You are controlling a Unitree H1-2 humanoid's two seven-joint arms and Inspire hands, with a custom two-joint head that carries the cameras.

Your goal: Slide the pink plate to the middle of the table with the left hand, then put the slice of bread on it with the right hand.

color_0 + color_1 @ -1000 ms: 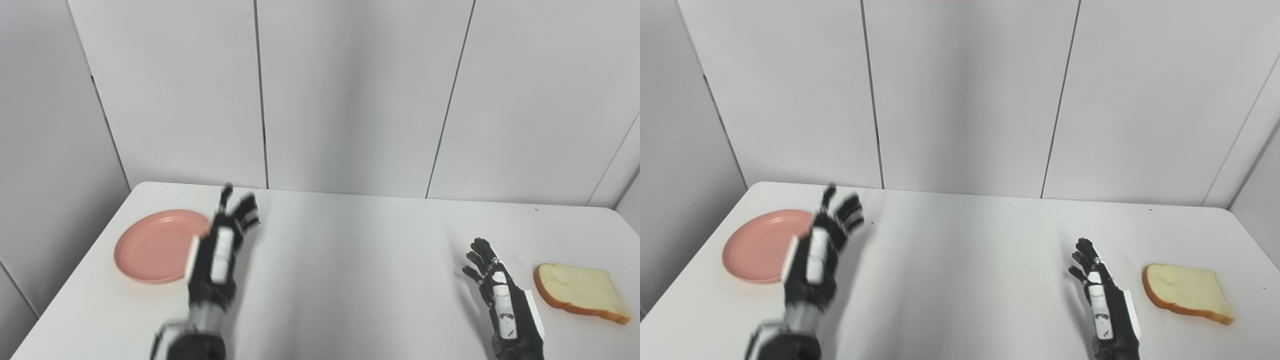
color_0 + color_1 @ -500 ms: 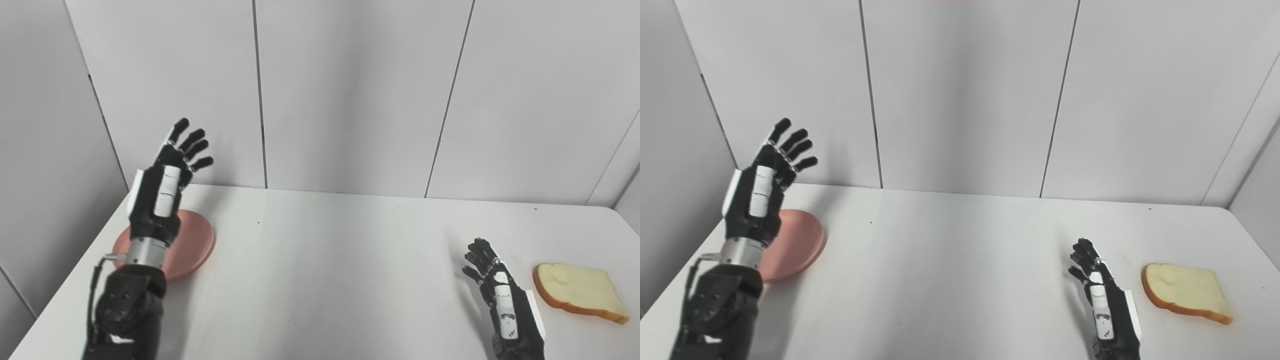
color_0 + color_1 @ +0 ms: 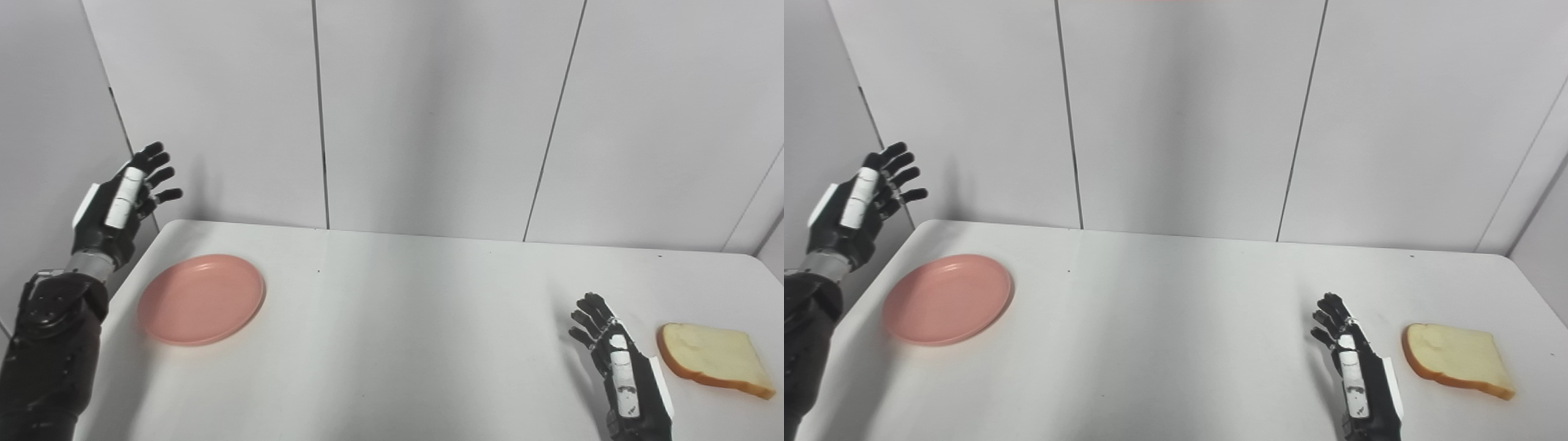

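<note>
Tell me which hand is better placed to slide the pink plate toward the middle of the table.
Left. The left hand hangs open on the plate's outer side, above the table's left edge, so it can push the pink plate inward. The right hand is far across, beside the bread.

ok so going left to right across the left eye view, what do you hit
left hand raised open past the table's left edge → pink plate → right hand open, low over the table → slice of bread

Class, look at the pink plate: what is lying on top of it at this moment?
Nothing lies on the pink plate: its whole upper face shows bare. The slice of bread rests on the table far right. What is beneath the plate is hidden.
</note>
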